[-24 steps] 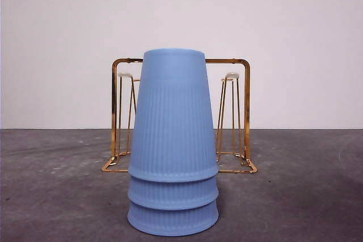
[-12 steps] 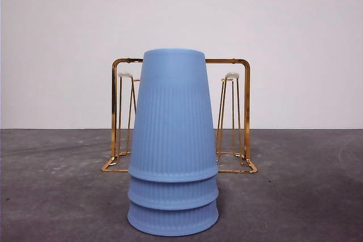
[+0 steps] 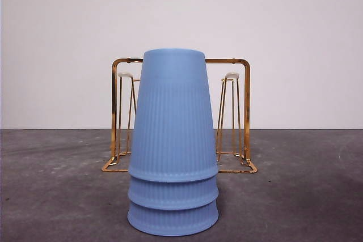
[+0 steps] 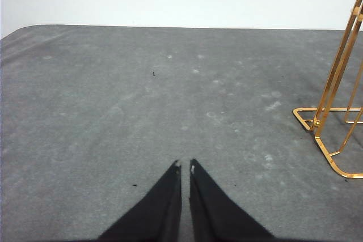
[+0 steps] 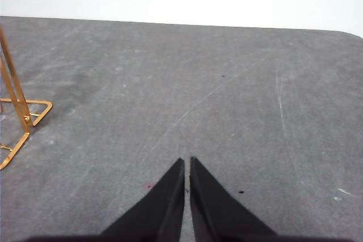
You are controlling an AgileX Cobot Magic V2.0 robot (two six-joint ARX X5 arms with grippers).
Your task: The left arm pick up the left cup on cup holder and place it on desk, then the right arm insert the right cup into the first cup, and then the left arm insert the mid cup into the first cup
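Stack of three blue cups (image 3: 173, 145), nested mouth-down, long axis upright, standing on the desk (image 3: 295, 196) directly in front of the cup holder (image 3: 241, 117), whose visible white-tipped prongs are bare. Left gripper (image 4: 185, 167): jaws closed with only a slit between them, empty, low over bare desk, the holder's base corner at about 2 o'clock of its tips in the left wrist view. Right gripper (image 5: 186, 161): likewise closed and empty, the holder's corner at about 10 o'clock in the right wrist view. Neither arm appears in the front view; both look equally withdrawn. Judged from this arrangement, all three placements appear complete, and no further approach to the stack seems required.
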